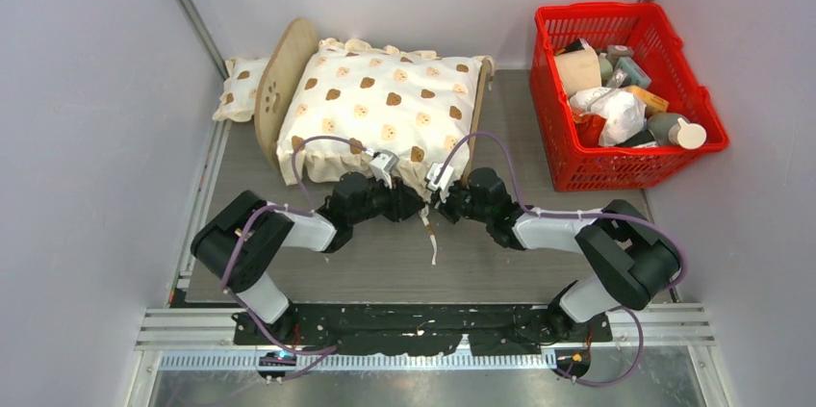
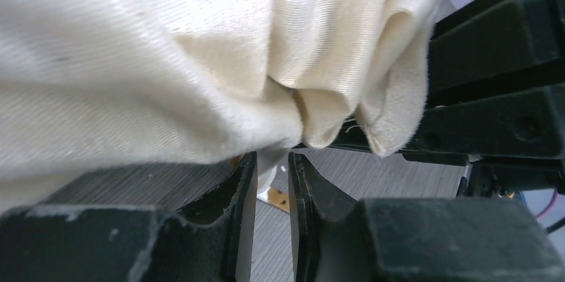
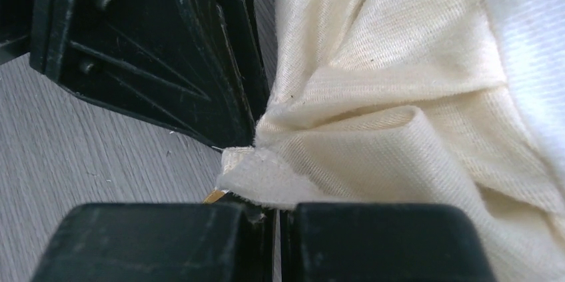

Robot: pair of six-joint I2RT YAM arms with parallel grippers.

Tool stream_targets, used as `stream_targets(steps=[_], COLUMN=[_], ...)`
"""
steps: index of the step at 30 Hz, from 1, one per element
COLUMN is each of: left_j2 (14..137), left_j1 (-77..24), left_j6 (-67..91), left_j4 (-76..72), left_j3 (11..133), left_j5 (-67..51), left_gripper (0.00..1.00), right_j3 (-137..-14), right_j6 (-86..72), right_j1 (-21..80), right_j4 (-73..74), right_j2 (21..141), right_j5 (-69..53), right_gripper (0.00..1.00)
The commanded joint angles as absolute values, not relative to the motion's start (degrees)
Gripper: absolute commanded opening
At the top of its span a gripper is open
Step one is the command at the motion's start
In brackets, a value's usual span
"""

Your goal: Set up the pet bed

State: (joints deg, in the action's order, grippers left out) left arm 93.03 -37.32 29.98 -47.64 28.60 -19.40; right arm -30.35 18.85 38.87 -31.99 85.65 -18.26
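At the far left of the worktop (image 1: 385,267) stands the pet bed (image 1: 276,88), its arched headboard with the paw-print cutout facing left and its footboard facing a red basket (image 1: 550,109) of odds and ends. A cream bear-print cushion (image 1: 385,104) covers the frame, its ruffle (image 1: 332,162) spilling over the near side. A small bear-print pillow (image 1: 239,88) lies behind the headboard, off the bed.

Both arms reach in to the right-hand part of that near side, so the bed lies just beyond them. The left end effector (image 2: 272,192) and the right end effector (image 3: 274,219) meet tip to tip under the ruffle, where a thin tie (image 1: 432,239) dangles onto the worktop. The right one is closed, pinching a corner of the ruffle's hem. The left one's jaws stand a narrow gap apart with a fold of cloth dipping between them; I cannot tell whether they grip it.
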Motion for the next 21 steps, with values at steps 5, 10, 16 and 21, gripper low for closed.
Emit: stream_targets(steps=[5, 10, 16, 21], left_j2=[96.83, 97.33, 94.65, 92.5], left_j1=[-37.43, -38.14, -38.33, -38.79], left_j6=[28.1, 26.6, 28.03, 28.13], left_j4=[-59.5, -60.02, -59.27, -58.98], left_j3=[30.09, 29.89, 27.91, 26.66], left_j5=[-25.06, -24.47, -22.46, -20.8], left_gripper=[0.25, 0.0, 0.0, 0.0], right_j3=[-31.48, -30.89, -30.94, -30.91], right_j6=[17.8, 16.93, 16.62, 16.11], right_j1=[38.41, 38.21, 37.4, 37.03], right_j4=[-33.25, -33.89, -33.57, -33.1], right_j2=[85.12, 84.19, 84.97, 84.77], right_j5=[-17.1, -16.84, -16.53, -16.09], right_gripper=[0.05, 0.05, 0.05, 0.05])
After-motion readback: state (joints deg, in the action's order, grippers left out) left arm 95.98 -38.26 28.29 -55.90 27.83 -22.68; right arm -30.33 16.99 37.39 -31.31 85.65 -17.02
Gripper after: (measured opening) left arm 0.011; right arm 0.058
